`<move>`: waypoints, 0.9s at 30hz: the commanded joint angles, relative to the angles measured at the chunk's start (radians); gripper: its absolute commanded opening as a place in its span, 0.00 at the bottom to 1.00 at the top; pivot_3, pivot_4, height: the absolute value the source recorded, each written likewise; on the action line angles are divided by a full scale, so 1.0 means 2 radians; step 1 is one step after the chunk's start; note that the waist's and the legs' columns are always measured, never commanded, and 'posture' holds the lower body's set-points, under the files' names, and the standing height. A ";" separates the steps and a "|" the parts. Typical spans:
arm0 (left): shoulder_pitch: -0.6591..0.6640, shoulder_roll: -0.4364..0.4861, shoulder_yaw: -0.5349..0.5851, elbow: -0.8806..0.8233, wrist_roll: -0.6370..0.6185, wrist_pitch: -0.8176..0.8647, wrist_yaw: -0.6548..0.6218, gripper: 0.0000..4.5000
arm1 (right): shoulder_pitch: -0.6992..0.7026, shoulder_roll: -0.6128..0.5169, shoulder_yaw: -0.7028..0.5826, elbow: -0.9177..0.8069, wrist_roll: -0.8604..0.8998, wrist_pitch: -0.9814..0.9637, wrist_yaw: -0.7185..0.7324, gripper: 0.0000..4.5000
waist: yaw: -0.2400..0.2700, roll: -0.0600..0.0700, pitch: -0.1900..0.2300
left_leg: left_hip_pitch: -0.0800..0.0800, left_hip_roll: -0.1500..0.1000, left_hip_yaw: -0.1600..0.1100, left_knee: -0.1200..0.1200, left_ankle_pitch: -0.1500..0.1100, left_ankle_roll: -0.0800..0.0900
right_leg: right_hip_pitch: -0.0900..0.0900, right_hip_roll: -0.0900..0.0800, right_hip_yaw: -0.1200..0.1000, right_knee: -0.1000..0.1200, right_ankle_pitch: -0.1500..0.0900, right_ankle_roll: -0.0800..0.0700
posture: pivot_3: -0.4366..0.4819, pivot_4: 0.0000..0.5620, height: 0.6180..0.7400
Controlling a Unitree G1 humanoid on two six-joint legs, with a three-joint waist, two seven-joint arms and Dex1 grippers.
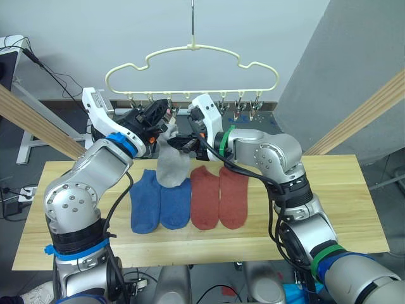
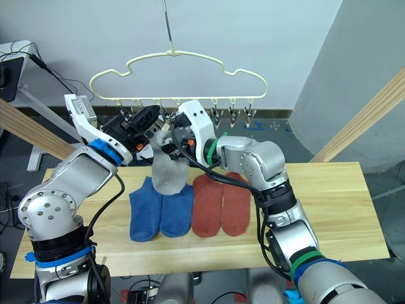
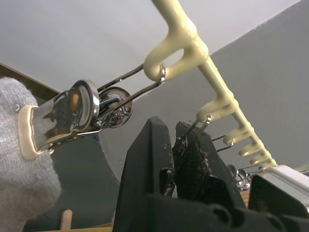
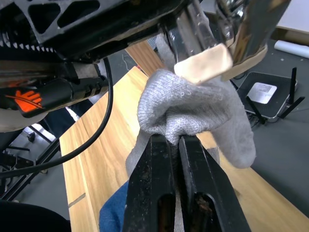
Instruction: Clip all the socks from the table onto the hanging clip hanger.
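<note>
At centre frame I have the right gripper (image 4: pixel 175 145) pinched tight on the bunched top of a light grey sock (image 1: pixel 171 166), lifting it beneath the pale yellow clip hanger (image 1: pixel 192 58) in the upper middle. My left gripper (image 3: pixel 175 145) is clamped on one metal clip (image 3: pixel 186 137), close beside a second clip (image 3: pixel 67 116) meeting the sock's edge. Two blue socks (image 1: pixel 159 201) and two rust-red socks (image 1: pixel 219 196) lie side by side on the table (image 1: pixel 342 202), lower centre.
</note>
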 commanded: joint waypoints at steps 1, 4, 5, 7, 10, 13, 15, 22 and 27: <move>0.007 0.007 0.002 -0.007 0.002 -0.005 0.007 0.04 | 0.000 0.009 -0.001 -0.011 0.006 0.003 -0.001 0.01 | 0.000 0.000 0.000 | 0.000 0.000 0.000 0.000 0.000 0.000 | 0.000 0.000 0.000 0.000 0.000 0.000 | 0.37 0.61 1.00; 0.005 0.007 0.001 -0.006 0.003 -0.005 0.007 0.04 | 0.003 0.012 0.003 -0.015 0.007 0.007 0.000 0.01 | 0.000 0.000 0.000 | 0.000 0.000 0.000 0.000 0.000 0.000 | 0.000 0.000 0.000 0.000 0.000 0.000 | 0.37 0.62 1.00; 0.005 0.007 0.001 -0.007 0.002 -0.005 0.007 0.04 | 0.004 0.013 0.003 -0.016 0.007 0.008 0.000 0.01 | 0.000 0.000 0.000 | 0.000 0.000 0.000 0.000 0.000 0.000 | 0.000 0.000 0.000 0.000 0.000 0.000 | 0.37 0.62 1.00; 0.006 0.007 0.001 -0.007 0.002 -0.005 0.007 0.04 | 0.005 0.015 0.003 -0.017 0.006 0.009 -0.001 0.01 | 0.000 0.000 0.000 | 0.000 0.000 0.000 0.000 0.000 0.000 | 0.000 0.000 0.000 0.000 0.000 0.000 | 0.37 0.62 1.00; 0.008 0.008 0.001 -0.010 0.001 -0.004 0.007 0.04 | 0.000 0.016 -0.001 -0.015 0.006 0.007 -0.001 0.01 | 0.000 0.000 0.000 | 0.000 0.000 0.000 0.000 0.000 0.000 | 0.000 0.000 0.000 0.000 0.000 0.000 | 0.37 0.62 1.00; 0.011 0.008 0.001 -0.012 0.000 -0.003 0.007 0.04 | -0.007 0.014 -0.006 -0.013 0.005 0.003 -0.001 0.01 | 0.000 0.000 0.000 | 0.000 0.000 0.000 0.000 0.000 0.000 | 0.000 0.000 0.000 0.000 0.000 0.000 | 0.37 0.61 1.00; 0.011 0.009 0.001 -0.012 0.001 -0.003 0.007 0.04 | -0.013 0.008 -0.010 -0.013 0.004 0.001 0.000 0.01 | 0.000 0.000 0.000 | 0.000 0.000 0.000 0.000 0.000 0.000 | 0.000 0.000 0.000 0.000 0.000 0.000 | 0.37 0.61 1.00; 0.012 0.011 0.000 -0.010 0.002 -0.004 0.004 0.04 | -0.019 -0.006 -0.023 -0.031 0.013 0.009 0.003 0.01 | 0.000 0.000 0.000 | 0.000 0.000 0.000 0.000 0.000 0.000 | 0.000 0.000 0.000 0.000 0.000 0.000 | 0.36 0.61 1.00; 0.011 0.010 -0.001 -0.009 0.001 -0.004 0.004 0.04 | -0.020 -0.005 -0.024 -0.030 0.013 0.007 0.001 0.01 | 0.000 0.000 0.000 | 0.000 0.000 0.000 0.000 0.000 0.000 | 0.000 0.000 0.000 0.000 0.000 0.000 | 0.36 0.62 1.00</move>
